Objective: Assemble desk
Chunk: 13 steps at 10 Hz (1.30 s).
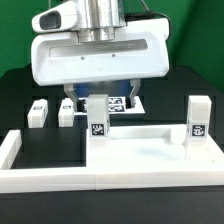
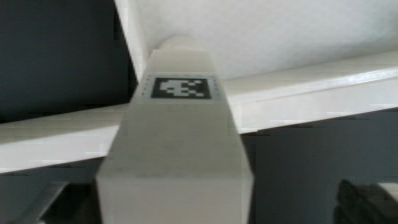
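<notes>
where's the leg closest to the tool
In the exterior view the leg stands upright at the near edge of the tabletop, left of centre, just under the open tool; another upright leg stands farther right.

You are looking at white plastic almost everywhere. The leg [image 2: 175, 150] in the wrist view looks smooth and matt, with a faint sheen along its edges. Its tag [image 2: 180, 88] is a flat black-and-white print, like paper. The tabletop [image 1: 150, 148] shows the same smooth, dull white plastic. The arm's casing [image 1: 100, 55] looks glossier, and the cylinder [image 1: 100, 12] above it looks like brushed metal. The table [image 1: 30, 85] is matt black.
</notes>
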Each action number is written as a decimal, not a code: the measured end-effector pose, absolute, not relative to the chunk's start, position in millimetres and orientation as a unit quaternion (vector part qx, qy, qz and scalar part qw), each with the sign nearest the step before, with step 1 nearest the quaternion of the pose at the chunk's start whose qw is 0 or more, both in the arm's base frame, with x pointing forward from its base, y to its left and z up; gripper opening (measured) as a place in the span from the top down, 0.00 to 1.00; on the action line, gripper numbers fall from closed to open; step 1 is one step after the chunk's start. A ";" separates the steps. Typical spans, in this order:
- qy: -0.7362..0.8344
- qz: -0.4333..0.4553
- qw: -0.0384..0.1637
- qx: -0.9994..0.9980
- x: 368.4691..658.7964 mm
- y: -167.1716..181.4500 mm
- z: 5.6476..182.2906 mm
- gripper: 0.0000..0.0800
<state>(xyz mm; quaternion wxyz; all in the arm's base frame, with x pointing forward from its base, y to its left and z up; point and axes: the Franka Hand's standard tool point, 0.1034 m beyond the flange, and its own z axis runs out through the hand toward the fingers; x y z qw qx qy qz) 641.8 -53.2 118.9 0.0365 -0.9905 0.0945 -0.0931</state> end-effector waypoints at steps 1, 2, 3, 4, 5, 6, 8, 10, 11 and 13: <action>0.099 -0.093 0.037 -0.990 641.7 -53.2 118.7 0.35; 0.099 -0.093 0.037 -0.990 641.7 -53.2 118.6 0.53; 0.101 -0.092 0.036 -0.990 641.3 -55.2 118.2 0.63; 0.147 -0.091 0.040 -0.984 641.0 -57.1 117.8 0.63; 0.172 -0.089 0.041 -0.980 640.9 -57.9 117.5 0.63; 0.214 -0.087 0.044 -0.972 640.5 -59.5 116.9 0.63; 0.372 -0.064 0.056 -0.924 638.2 -62.9 115.8 0.63; 0.522 -0.016 0.070 -0.850 632.9 -52.9 115.7 0.63; 0.575 0.003 0.083 -0.814 632.4 -47.2 115.2 0.63; 0.628 0.010 0.100 -0.771 633.1 -51.8 114.5 0.63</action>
